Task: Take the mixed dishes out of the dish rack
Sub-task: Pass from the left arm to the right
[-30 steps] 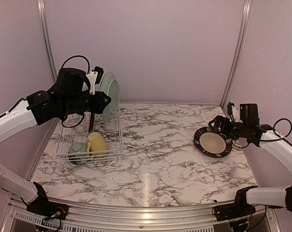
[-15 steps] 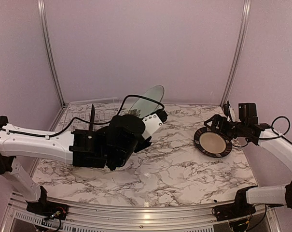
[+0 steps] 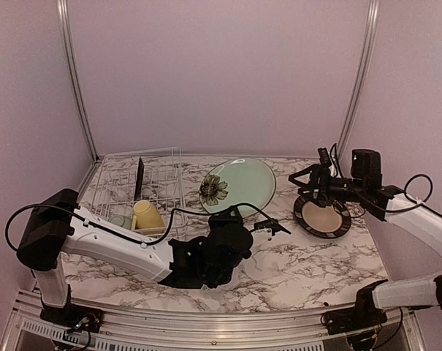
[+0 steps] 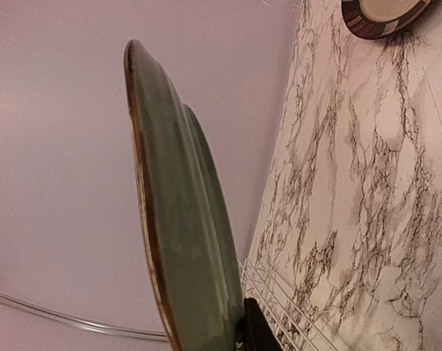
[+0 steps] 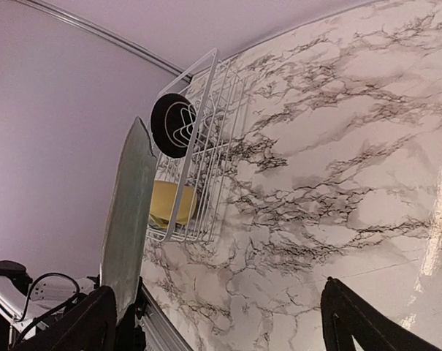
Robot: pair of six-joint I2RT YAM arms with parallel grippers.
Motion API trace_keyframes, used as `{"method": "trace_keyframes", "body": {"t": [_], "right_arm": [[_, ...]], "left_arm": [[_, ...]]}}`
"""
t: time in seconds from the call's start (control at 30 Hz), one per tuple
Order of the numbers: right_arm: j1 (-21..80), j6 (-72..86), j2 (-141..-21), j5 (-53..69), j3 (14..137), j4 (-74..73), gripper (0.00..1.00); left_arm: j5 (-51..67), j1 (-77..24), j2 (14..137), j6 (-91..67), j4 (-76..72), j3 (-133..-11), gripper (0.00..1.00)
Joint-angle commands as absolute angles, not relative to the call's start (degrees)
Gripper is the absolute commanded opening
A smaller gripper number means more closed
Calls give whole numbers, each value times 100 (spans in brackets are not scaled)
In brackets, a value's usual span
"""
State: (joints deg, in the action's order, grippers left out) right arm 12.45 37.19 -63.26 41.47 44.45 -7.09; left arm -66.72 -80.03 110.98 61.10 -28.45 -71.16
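Observation:
My left gripper (image 3: 231, 216) is shut on the lower rim of a pale green plate (image 3: 239, 186) with a dark flower on it, held tilted over the middle of the table. In the left wrist view the plate (image 4: 177, 219) stands edge-on against one finger (image 4: 261, 333). The white wire dish rack (image 3: 169, 191) at the back left holds a dark plate (image 3: 139, 179) on edge, a yellow mug (image 3: 146, 216) and a small green bowl (image 3: 118, 219). My right gripper (image 3: 315, 189) hovers open well above a cream, dark-rimmed plate (image 3: 321, 216) that lies flat on the table.
The marble table (image 3: 279, 270) is walled in by pale panels at the back and sides. My left arm (image 3: 118, 245) stretches low across the front left of the table. In the right wrist view the rack (image 5: 199, 161), mug (image 5: 169, 201) and held plate (image 5: 126, 219) show at the left.
My left arm swung the pale green plate from above the rack down to the middle of the table. The right gripper rose slightly above the cream plate and stayed open.

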Motion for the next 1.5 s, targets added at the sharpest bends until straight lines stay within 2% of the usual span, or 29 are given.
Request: {"method": "trace_keyframes", "body": {"t": [0.0, 0.23, 0.37, 0.5, 0.63, 0.77, 0.97, 1.07, 1.13, 1.37, 1.47], "right_arm": [[1751, 4182, -6684, 4323, 4658, -119, 93], [2320, 4325, -6998, 4116, 4913, 239, 86], [2182, 3959, -6619, 3068, 5139, -787, 89], [1869, 3935, -6281, 3047, 5145, -849, 90], [2255, 3775, -6435, 2985, 5544, -963, 89], [2542, 3850, -7041, 3150, 5795, -1215, 83], [2811, 4239, -7423, 3446, 5575, -677, 74], [2898, 4379, -7547, 3549, 5529, -410, 57], [2893, 4520, -7632, 3749, 5440, -165, 51], [2917, 4844, -7772, 3842, 5208, 239, 49], [2918, 4931, -7796, 3865, 5143, 358, 42]], "left_arm": [[-6922, -8080, 11083, 6355, -3659, -7611, 0], [-6798, -8077, 11127, 5989, -3013, -7781, 0], [-6893, -8045, 11081, 5906, -2974, -7748, 0], [-6870, -8016, 11036, 5793, -2868, -7678, 0], [-6808, -8015, 11054, 5725, -2752, -7698, 0], [-6800, -8013, 11106, 5748, -2731, -7782, 0], [-6841, -8016, 11169, 5731, -2595, -7840, 0], [-6842, -8016, 11185, 5722, -2558, -7841, 0], [-6821, -8015, 11194, 5737, -2553, -7830, 0], [-6811, -8007, 11322, 5863, -2536, -7866, 0], [-6833, -7996, 11370, 5935, -2549, -7891, 0]]}}
